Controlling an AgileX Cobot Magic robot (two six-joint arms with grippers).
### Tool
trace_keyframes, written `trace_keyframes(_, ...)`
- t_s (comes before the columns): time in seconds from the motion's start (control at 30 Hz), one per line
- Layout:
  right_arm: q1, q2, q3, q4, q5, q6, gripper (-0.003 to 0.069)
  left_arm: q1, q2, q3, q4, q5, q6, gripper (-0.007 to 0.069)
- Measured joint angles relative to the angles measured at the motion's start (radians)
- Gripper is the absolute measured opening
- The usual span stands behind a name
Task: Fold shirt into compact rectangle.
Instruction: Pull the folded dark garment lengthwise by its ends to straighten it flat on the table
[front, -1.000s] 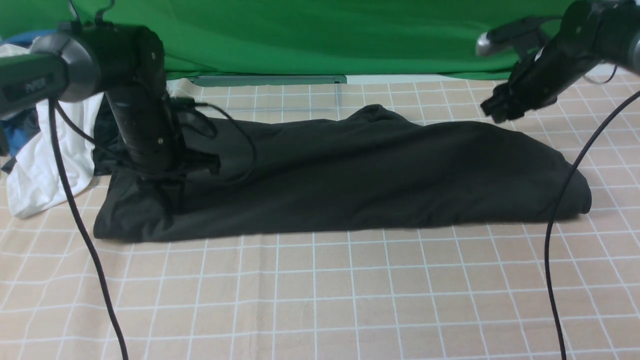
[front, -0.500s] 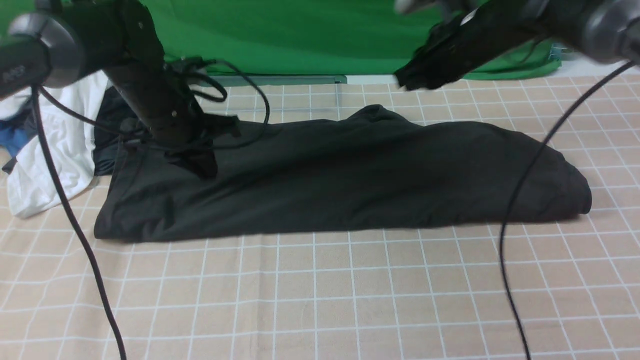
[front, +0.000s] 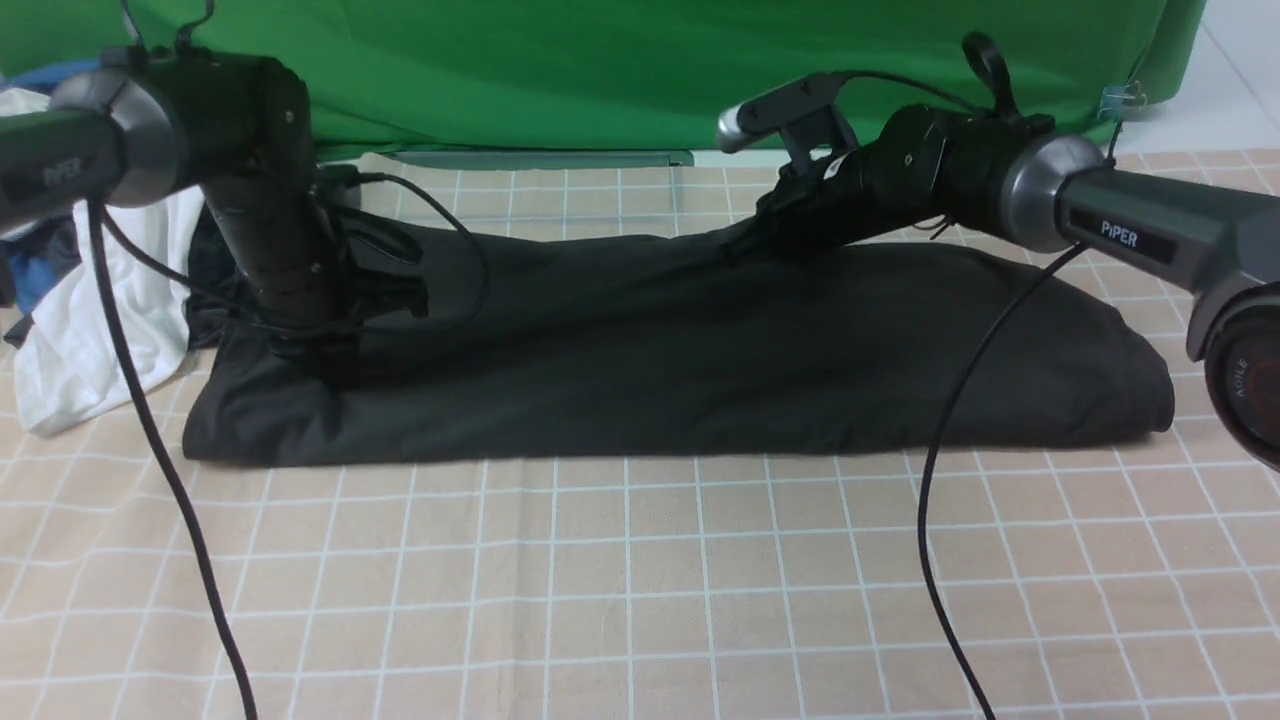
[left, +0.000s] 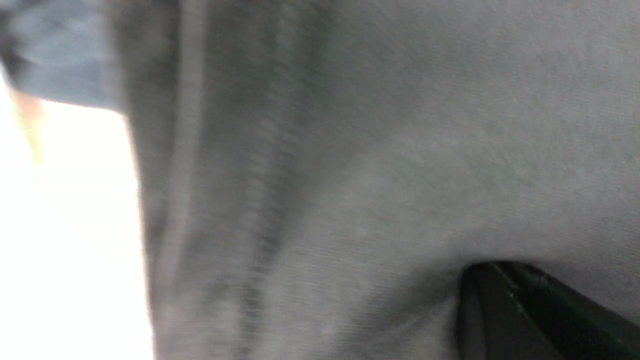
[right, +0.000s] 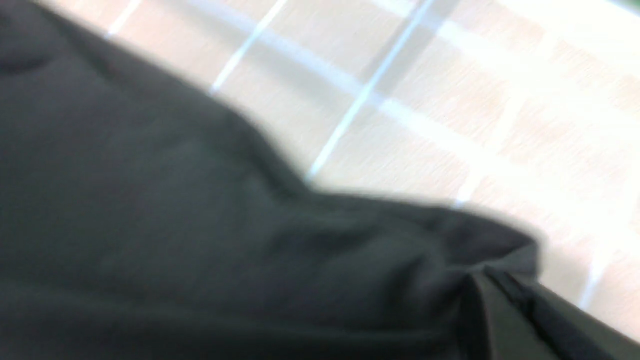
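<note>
Black arms (front: 270, 230), grey joints (front: 1040, 190), cables (front: 150, 440)

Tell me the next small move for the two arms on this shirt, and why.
Probably lift both pincers a little together. The left pincer is shut on the shirt near its left end, the right pincer on a bunched peak at its far edge; raising them would free that edge for a fold.

Robot lab or recording rig: green backdrop (front: 600, 70) across top, grid-checked bench cover (front: 640, 580) below, cabled PiPER arm (front: 1130, 235) at right edge.
</note>
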Motion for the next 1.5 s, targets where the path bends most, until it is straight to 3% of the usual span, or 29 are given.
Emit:
trace_keyframes(0.2,-0.067,-0.085,0.002,-0.017,0.163,0.000,0.0045,0.010,-0.117,0.001,0.031,-0.002,0.008,0.0019)
trace_keyframes(0.33,-0.136,-0.223,0.002,-0.045,0.407,0.004,0.0043,0.010,-0.231,0.034,0.032,0.000,0.028,0.0019)
trace_keyframes(0.47,-0.263,-0.365,-0.001,-0.062,0.745,0.106,0.0042,0.010,-0.419,0.208,0.005,-0.037,0.031,0.0019)
trace_keyframes(0.6,-0.345,-0.419,0.050,-0.077,0.842,0.177,0.0042,0.010,-0.570,0.402,-0.064,-0.081,0.037,0.0019)
trace_keyframes(0.7,-0.387,-0.470,0.176,-0.104,0.858,0.215,0.0059,0.010,-0.703,0.576,-0.156,-0.130,0.079,0.0019)
trace_keyframes(0.77,-0.397,-0.491,0.248,-0.136,0.866,0.241,0.0110,0.010,-0.768,0.678,-0.204,-0.155,0.115,0.0019)
trace_keyframes(0.87,-0.400,-0.499,0.340,-0.167,0.823,0.275,0.0250,0.010,-0.851,0.796,-0.246,-0.195,0.145,0.0019)
trace_keyframes(0.93,-0.400,-0.487,0.386,-0.175,0.730,0.290,0.0420,0.010,-0.900,0.866,-0.255,-0.221,0.155,0.0019)
trace_keyframes(1.1,-0.400,-0.415,0.400,-0.186,0.571,0.304,0.0633,0.010,-0.952,0.924,-0.255,-0.241,0.168,0.0019)
trace_keyframes(1.37,-0.400,-0.287,0.400,-0.203,0.455,0.339,0.0644,0.010,-0.958,0.929,-0.255,-0.249,0.182,0.0019)
trace_keyframes(1.5,-0.398,-0.279,0.398,-0.200,0.445,0.307,0.0606,0.010,-0.958,0.929,-0.255,-0.251,0.182,0.0019)
